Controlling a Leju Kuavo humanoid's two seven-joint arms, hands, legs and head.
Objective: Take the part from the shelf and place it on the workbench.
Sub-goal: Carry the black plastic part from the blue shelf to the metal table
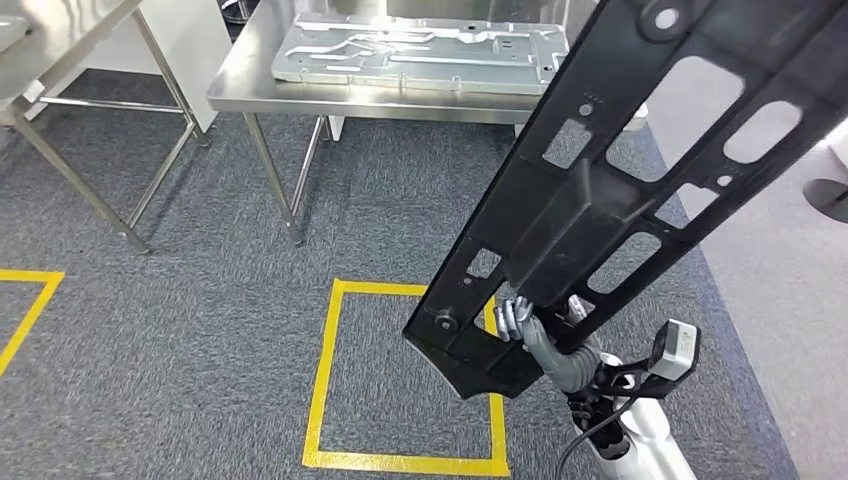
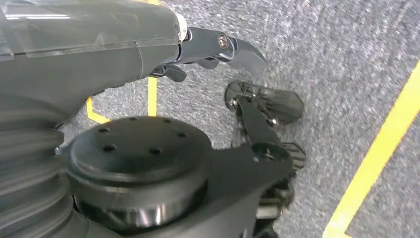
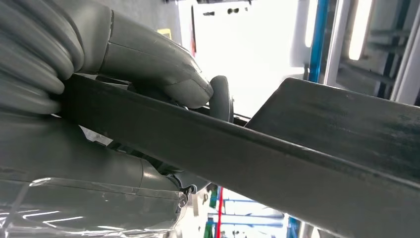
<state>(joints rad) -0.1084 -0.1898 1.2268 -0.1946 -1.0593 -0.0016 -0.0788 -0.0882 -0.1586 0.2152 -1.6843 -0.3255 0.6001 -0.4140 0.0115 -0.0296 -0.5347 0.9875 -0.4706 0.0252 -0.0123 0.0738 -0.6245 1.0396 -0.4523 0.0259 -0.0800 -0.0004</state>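
Black part (image 1: 640,170) gripped by right hand (image 1: 535,335), fingers wrapped round.

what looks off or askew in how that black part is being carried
The long black frame part is steeply tilted, and the right hand grips it near its lower end, so most of its length sticks out unsupported up toward the head camera. Nothing looks damaged or spilled.

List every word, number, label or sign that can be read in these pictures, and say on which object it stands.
None can be read.
The long black part held by the right hand: no readable marking.
The grey metal plate on the workbench: stamped shapes, no text.
The yellow floor lines: plain tape, no words.
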